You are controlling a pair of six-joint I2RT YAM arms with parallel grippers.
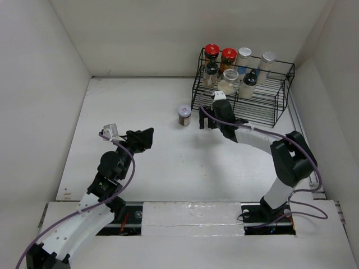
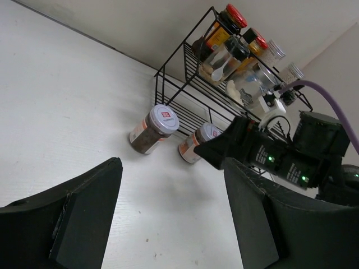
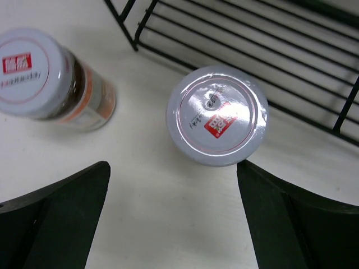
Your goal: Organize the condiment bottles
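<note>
Two dark spice jars with white lids stand on the table in front of the black wire rack point(image 1: 241, 89). One jar point(image 1: 184, 115) point(image 2: 154, 129) point(image 3: 39, 78) stands apart to the left. The other jar point(image 3: 217, 115) point(image 2: 199, 143) is close to the rack's corner, just ahead of my right gripper point(image 1: 205, 121) point(image 3: 174, 185), which is open with nothing between its fingers. The arm hides this jar from above. My left gripper point(image 1: 143, 139) point(image 2: 171, 179) hangs open and empty over bare table, well short of both jars. Several condiment bottles stand in the rack, among them two red-capped ones point(image 1: 212, 51) and silver-lidded ones point(image 1: 244, 55).
The rack's lower front shelf point(image 3: 252, 39) holds nothing where it shows in the right wrist view. White walls close the table in at the back and on both sides. The right arm's purple cable point(image 2: 331, 101) loops near the rack.
</note>
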